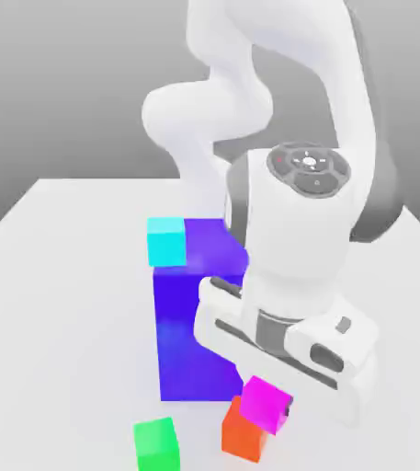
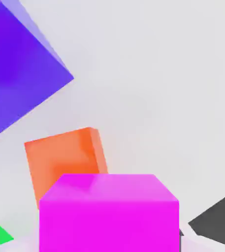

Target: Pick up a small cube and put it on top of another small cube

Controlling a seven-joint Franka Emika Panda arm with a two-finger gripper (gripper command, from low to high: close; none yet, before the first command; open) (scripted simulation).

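On pale tabletop (image 1: 75, 322), jaws (image 1: 266, 405) clamp the magenta cube (image 1: 265, 405), partly hiding the orange-red cube (image 1: 243, 434).

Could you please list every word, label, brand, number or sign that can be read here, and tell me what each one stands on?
No word, brand or number can be read.
Small marks on the round button panel of the robot arm: too small to read.
Magenta cube, green cube, orange-red cube, cyan cube and blue-purple block: no text seen on them.
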